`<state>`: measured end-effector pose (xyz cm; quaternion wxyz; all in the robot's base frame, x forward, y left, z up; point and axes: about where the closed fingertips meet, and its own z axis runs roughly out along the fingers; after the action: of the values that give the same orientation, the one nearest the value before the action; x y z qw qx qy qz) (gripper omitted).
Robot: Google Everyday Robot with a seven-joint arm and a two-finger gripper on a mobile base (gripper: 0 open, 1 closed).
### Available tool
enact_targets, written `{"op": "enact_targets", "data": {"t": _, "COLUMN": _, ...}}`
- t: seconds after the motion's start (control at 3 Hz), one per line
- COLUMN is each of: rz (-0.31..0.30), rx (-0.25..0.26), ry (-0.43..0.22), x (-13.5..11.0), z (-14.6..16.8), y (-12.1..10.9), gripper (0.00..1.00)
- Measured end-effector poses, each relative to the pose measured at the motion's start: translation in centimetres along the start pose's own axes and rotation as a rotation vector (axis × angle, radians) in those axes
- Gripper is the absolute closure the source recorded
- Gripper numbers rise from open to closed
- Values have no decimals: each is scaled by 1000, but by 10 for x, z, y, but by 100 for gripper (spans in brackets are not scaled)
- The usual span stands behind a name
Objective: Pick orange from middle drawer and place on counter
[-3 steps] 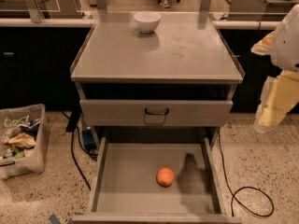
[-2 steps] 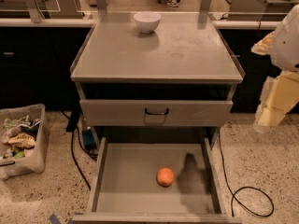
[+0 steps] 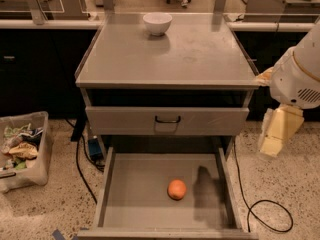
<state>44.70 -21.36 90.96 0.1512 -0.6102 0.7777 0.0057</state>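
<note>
The orange [image 3: 177,189] lies on the floor of the open middle drawer [image 3: 135,194], right of its centre. The counter [image 3: 200,54] is the flat grey cabinet top above. My gripper [image 3: 270,148] hangs from the white arm [image 3: 300,79] at the right, outside the cabinet, beside the drawer's right wall and well above the orange. It holds nothing that I can see. Its shadow falls on the drawer floor just right of the orange.
A white bowl [image 3: 157,23] stands at the back of the counter. The upper drawer [image 3: 167,120] with a black handle is closed. A clear bin [image 3: 22,151] of clutter sits on the floor at left. A black cable [image 3: 270,216] loops on the floor at right.
The arm with my gripper has moved a little down and to the left, towards the cabinet. The orange and the drawer have not moved.
</note>
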Motion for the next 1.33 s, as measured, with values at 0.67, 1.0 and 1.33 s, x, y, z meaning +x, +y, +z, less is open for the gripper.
{"op": "enact_targets", "data": {"t": 0.67, "rz": 33, "rx": -31, "ry": -38, "x": 6, "z": 33, "y": 0, "gripper": 0}}
{"op": "enact_targets", "data": {"t": 1.0, "rz": 72, "rx": -51, "ry": -83, "x": 9, "z": 79, "y": -2, "gripper": 0}}
{"op": "enact_targets", "data": {"t": 1.33, "rz": 149, "rx": -57, "ry": -108, "x": 11, "z": 154, "y": -16, "gripper": 0}}
